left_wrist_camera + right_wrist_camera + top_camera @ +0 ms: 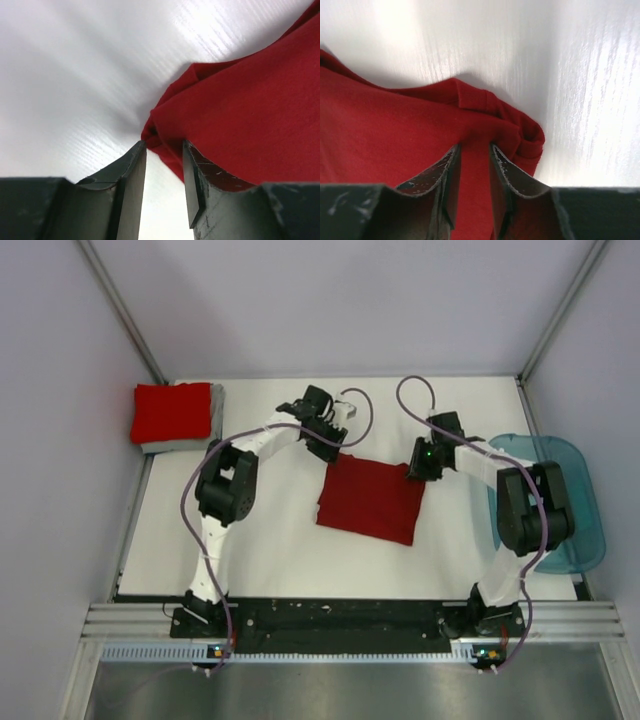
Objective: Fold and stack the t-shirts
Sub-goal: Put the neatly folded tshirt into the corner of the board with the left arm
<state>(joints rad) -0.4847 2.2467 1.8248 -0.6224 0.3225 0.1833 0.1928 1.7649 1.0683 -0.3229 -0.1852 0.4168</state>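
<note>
A dark red t-shirt [372,498] lies folded into a rough rectangle at the table's middle. My left gripper [328,448] is at its far left corner. In the left wrist view the gripper [164,145] is open, with the shirt's corner [240,110] just at the fingertips and bare table between the jaws. My right gripper [418,468] is at the far right corner. In the right wrist view it [474,147] is open, its jaws straddling the cloth [395,125]. A folded brighter red shirt [170,412] lies on a folded grey one [216,412] at the far left.
A translucent teal tub [575,490] stands at the table's right edge, beside the right arm. Grey walls close in on both sides. The white table [260,540] ends at a metal rail at the near edge.
</note>
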